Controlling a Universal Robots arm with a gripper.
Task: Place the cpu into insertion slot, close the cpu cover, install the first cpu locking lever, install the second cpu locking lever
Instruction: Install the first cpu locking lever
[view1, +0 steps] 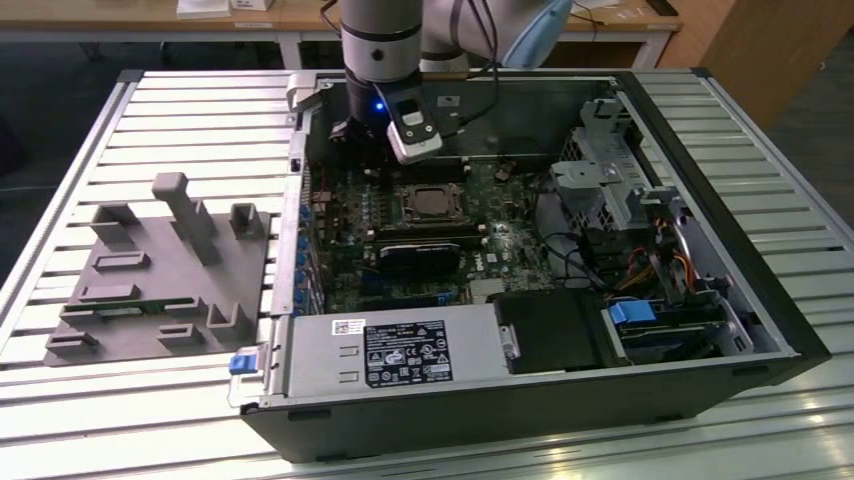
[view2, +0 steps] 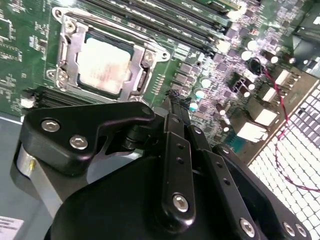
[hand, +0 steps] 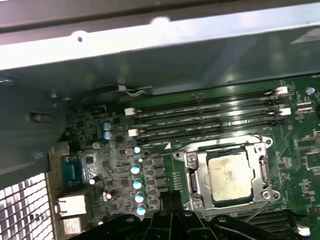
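1. At the exterior view's far left: a grey moulded fixture, lying on the slatted counter just beside the open computer case.
2. Next to the right: the arm, standing vertical from the top edge with its wrist pointing straight down into the case. Below it, the gripper, hanging over the motherboard near the case's far wall.
3. In both wrist views: fingers pressed together at the tips and clamped on nothing. Close to the socket but apart from it, touching no part.
4. Slightly right of the gripper and nearer the camera: the cpu, seated in the insertion slot with its dull silvery top facing up. Around it, the cpu cover, lying flat and framing the chip through its window.
5. Along one side of the socket: long black memory slots. Just nearer the camera than the cpu: a black heatsink block.
6. Along the case's near edge: a grey power supply. At the exterior view's far right: a metal drive cage with loose cables beside it.
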